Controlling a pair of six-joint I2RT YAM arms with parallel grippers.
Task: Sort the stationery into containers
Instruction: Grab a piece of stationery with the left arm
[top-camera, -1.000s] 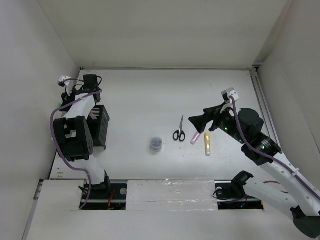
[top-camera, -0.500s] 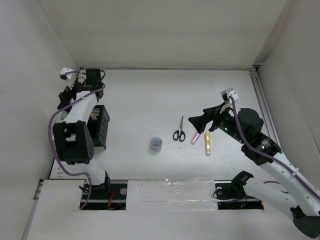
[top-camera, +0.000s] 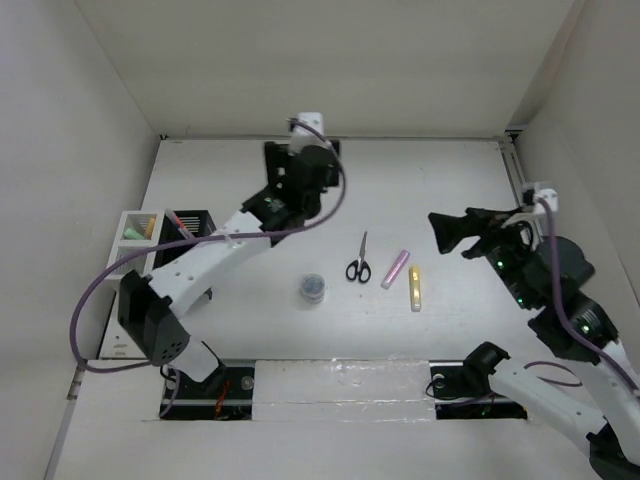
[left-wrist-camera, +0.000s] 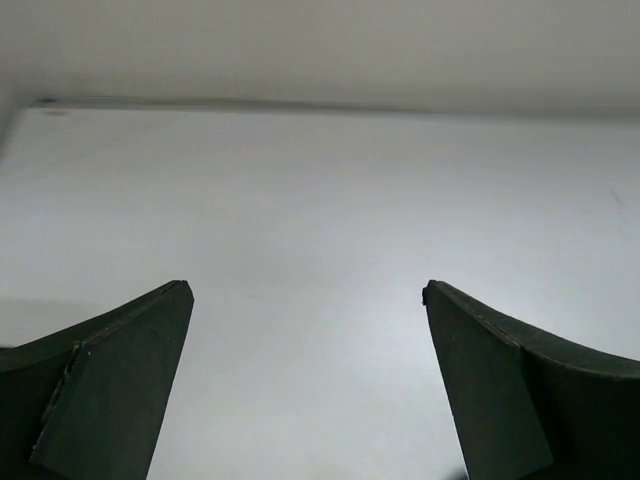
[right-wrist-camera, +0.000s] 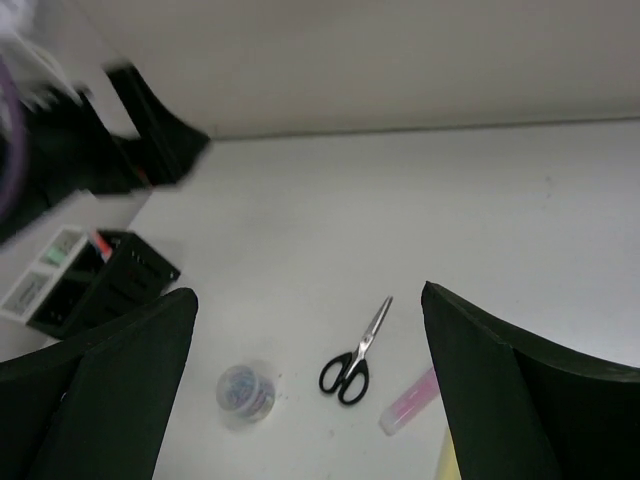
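left hand (left-wrist-camera: 305, 290): apart, over table (top-camera: 450, 170) | right hand (right-wrist-camera: 308, 292): apart, facing scissors (right-wrist-camera: 354, 355) | tub (top-camera: 313, 288): on table

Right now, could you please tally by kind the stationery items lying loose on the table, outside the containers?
Chunky highlighters: 2 (pink highlighter, yellow highlighter)
Black-handled metal scissors: 1
Small round grey-blue tub: 1
Total: 4
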